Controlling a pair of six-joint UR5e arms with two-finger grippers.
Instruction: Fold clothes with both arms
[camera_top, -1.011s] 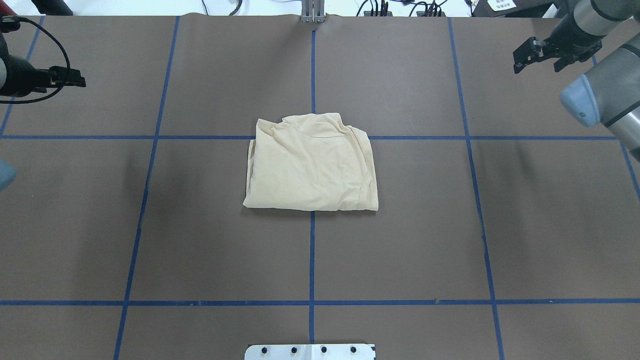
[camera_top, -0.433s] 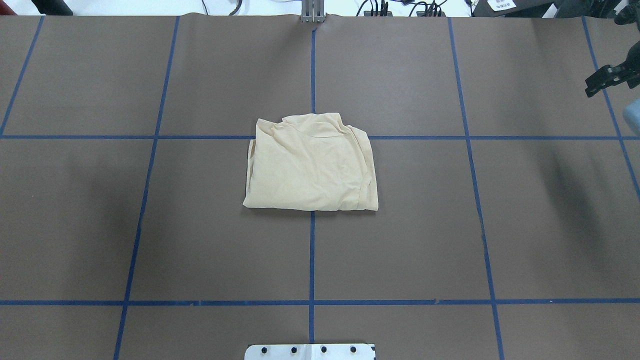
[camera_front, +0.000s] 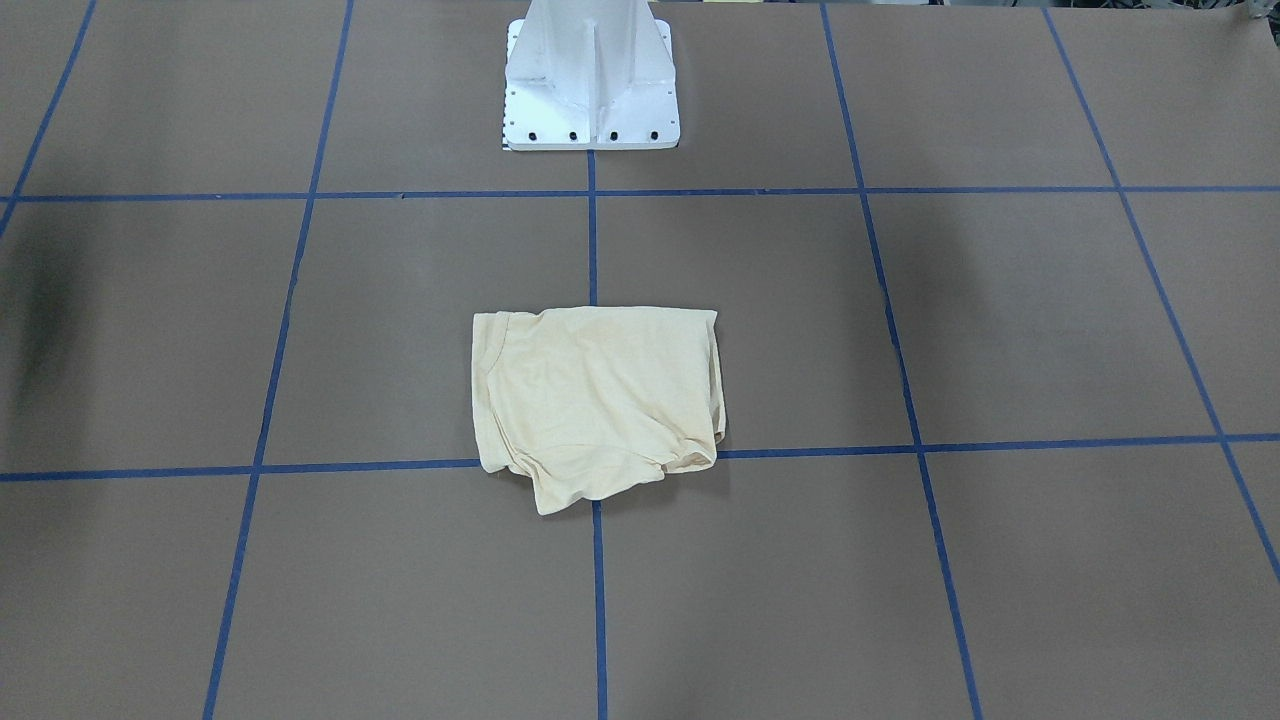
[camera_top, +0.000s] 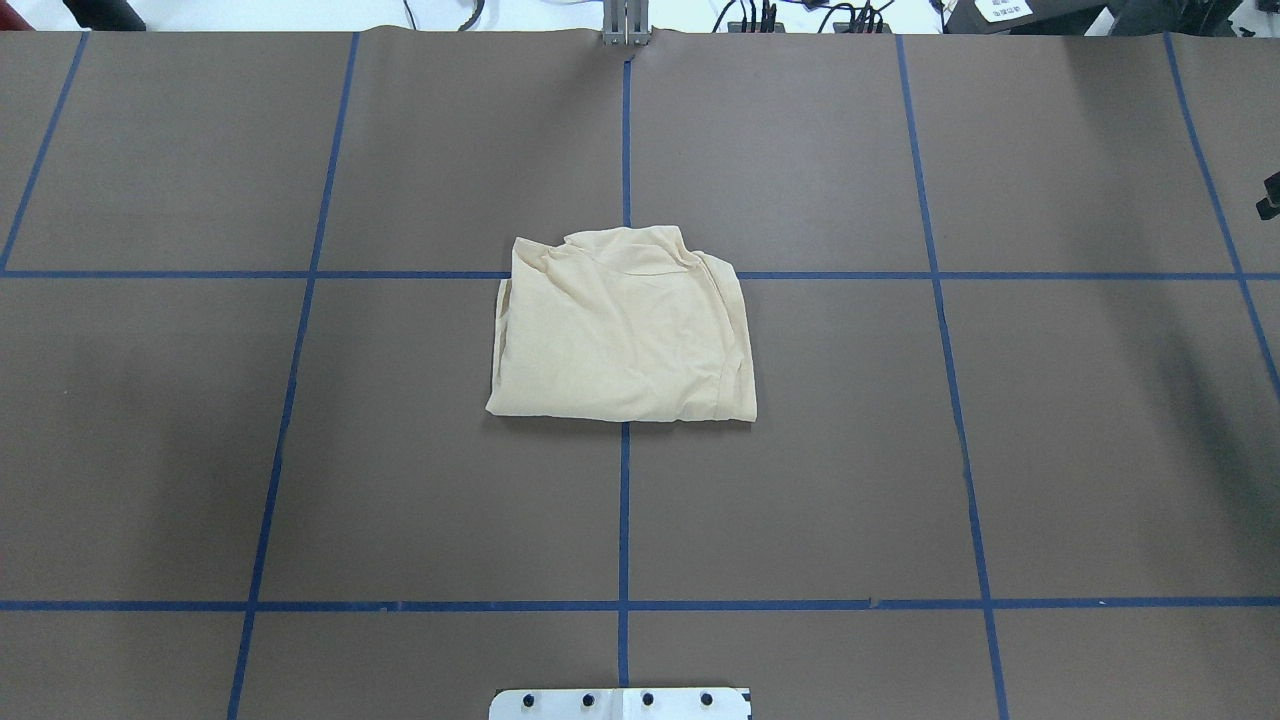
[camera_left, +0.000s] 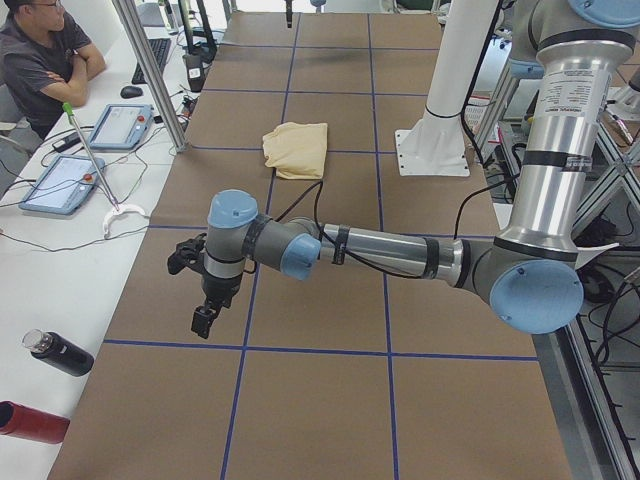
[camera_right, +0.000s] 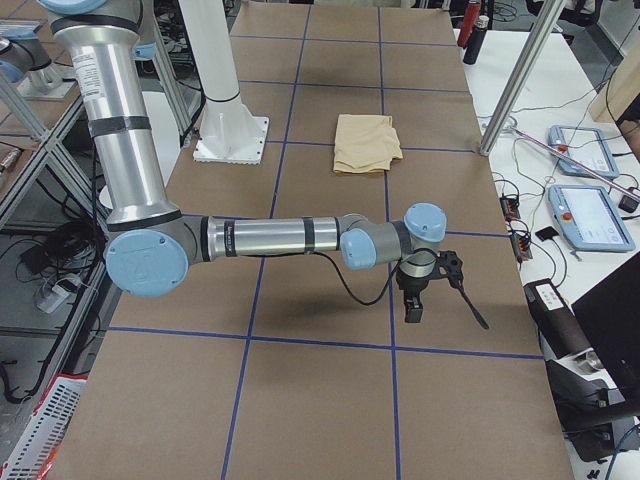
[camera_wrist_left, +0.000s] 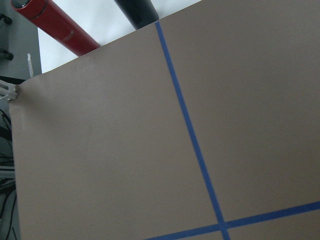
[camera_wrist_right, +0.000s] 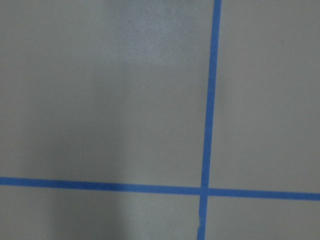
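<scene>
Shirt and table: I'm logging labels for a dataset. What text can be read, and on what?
Nothing can be read.
Shirt: folded, no print showing.
White label, top right of the overhead view: too small.
Red bottle: marking blurred.

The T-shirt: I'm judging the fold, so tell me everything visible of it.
The T-shirt is pale cream-yellow soft fabric, folded into a rough, wrinkled rectangle; no print shows. In the overhead view its lower edge is straight, its upper edge uneven. It lies flat at the middle of the brown table, covering a crossing of blue tape lines; nothing else touches it.
</scene>
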